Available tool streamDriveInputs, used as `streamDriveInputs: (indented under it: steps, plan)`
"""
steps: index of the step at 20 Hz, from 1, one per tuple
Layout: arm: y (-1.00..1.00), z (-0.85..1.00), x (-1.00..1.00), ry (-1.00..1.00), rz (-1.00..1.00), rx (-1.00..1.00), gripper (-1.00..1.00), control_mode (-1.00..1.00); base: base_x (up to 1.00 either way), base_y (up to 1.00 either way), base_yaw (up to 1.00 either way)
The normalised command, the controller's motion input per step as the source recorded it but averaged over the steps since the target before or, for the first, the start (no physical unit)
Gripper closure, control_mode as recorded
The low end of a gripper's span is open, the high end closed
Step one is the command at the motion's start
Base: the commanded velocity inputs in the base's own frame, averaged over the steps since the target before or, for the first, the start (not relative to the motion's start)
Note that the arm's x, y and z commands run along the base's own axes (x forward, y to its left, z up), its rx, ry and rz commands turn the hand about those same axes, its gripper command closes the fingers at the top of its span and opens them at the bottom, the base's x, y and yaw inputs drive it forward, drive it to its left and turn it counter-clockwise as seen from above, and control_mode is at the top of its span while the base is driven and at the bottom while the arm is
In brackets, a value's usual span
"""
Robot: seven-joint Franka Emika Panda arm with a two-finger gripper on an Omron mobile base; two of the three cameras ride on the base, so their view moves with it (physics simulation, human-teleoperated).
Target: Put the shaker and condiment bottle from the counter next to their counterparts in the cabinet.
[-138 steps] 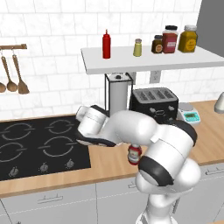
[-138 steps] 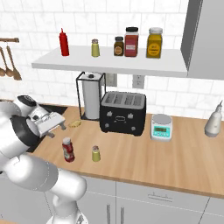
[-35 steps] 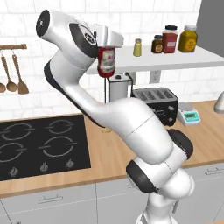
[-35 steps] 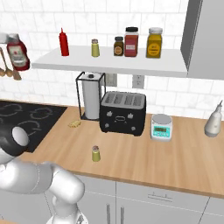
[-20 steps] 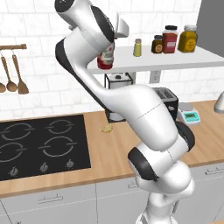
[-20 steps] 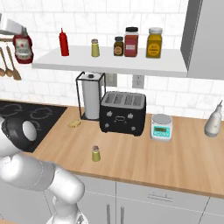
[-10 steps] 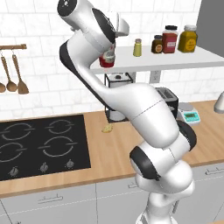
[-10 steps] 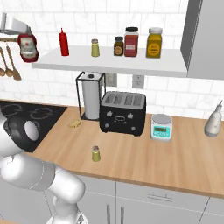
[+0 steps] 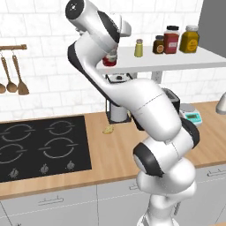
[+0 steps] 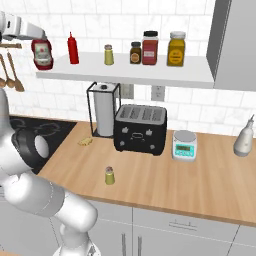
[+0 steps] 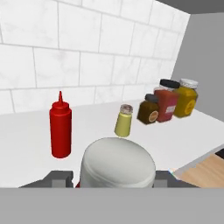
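With its fingers clamped on the condiment bottle, the arm hangs at the cabinet's left end; swing in carelessly and it topples the squeeze bottle. 1 shaker waits on the bench.

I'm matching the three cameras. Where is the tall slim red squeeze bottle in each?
Left base view: the arm stands in front of its place.
Right base view: the squeeze bottle stands at the shelf's left end.
Hand view: left of centre, upright.
Shared landmark: the olive shaker beside it.
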Motion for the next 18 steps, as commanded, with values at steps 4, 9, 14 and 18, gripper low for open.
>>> streamDriveInputs:
  steps: [4, 9, 14, 18]
  plan:
    - [-0.01, -0.19, 0.31, 0.00, 0.00, 0.00, 1.00, -1.00, 0.00, 0.00, 0.00]
    - [0.00, -0.26, 0.12, 0.00, 0.01, 0.00, 1.00, -1.00, 0.00, 0.00, 0.00]
    - [-0.02, -0.01, 0.27, 0.00, 0.00, 0.00, 1.00, -1.00, 0.00, 0.00, 0.00]
    - [-0.02, 0.00, 0.38, 0.00, 0.00, 0.00, 1.00, -1.00, 0.00, 0.00, 0.00]
